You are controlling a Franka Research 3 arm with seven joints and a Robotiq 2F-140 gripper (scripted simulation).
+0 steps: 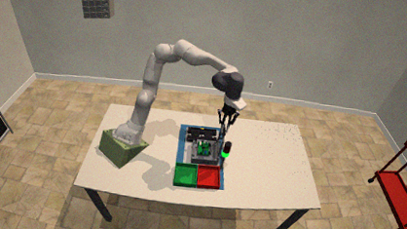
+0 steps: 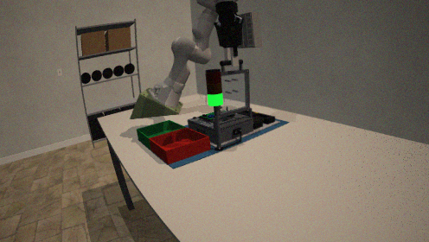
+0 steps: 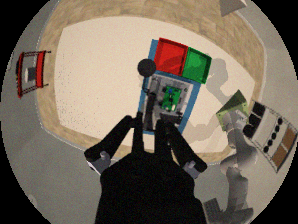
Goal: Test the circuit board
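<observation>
The gripper (image 2: 231, 65) is seen above the tester (image 2: 221, 124), with its fingers well apart; nothing is held between them. In the exterior view its tips stand at the top edge of the raised lid (image 2: 237, 88), which is upright on its hinge side (whether they touch the lid's handle cannot be told). In the wrist view the fingers point down toward the open tester.

The board (image 1: 205, 149) is found in the tester, face up, its green surface visible on the plate in the top and wrist views (image 3: 172, 96). Its seating on the pins is too small to be judged.

The tower (image 2: 214, 88) stands just beside the tester, at its front corner, and its green segment is lit (image 1: 225, 152). The green bin (image 2: 156, 130) and the red bin (image 2: 181, 143) are set side by side, touching, just in front of the tester on the blue mat (image 2: 272, 125). Both are upright. The black tray (image 1: 201, 133) lies behind the tester on the same mat. All of this rests on the table (image 1: 272, 181).
</observation>
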